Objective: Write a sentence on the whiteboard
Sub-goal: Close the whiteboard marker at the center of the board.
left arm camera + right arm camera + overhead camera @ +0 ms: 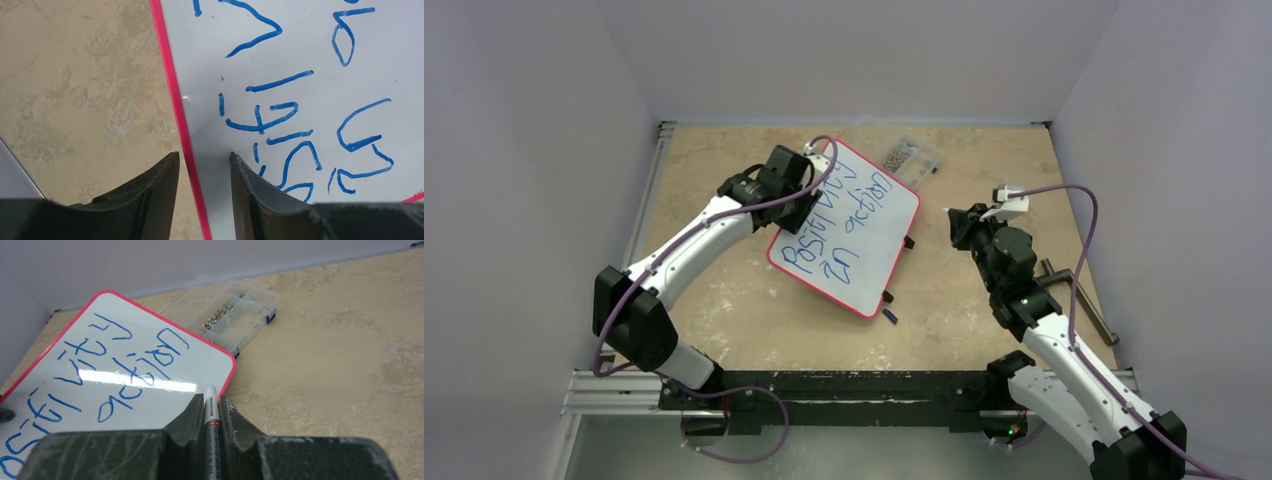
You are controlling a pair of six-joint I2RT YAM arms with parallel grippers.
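Left claw [204, 157] spread: we see its fingers straddling the whiteboard's [849, 235] red frame, one over the tan surface [724, 310], one over the board. The whiteboard is propped at a slant and skewed, mid-surface toward the far wall, with blue handwriting on it. Clear parts box [235, 315] just beyond its far corner. Right claw [959, 225] sits right of the board, pinching a marker [211, 415], tip toward the board's edge.
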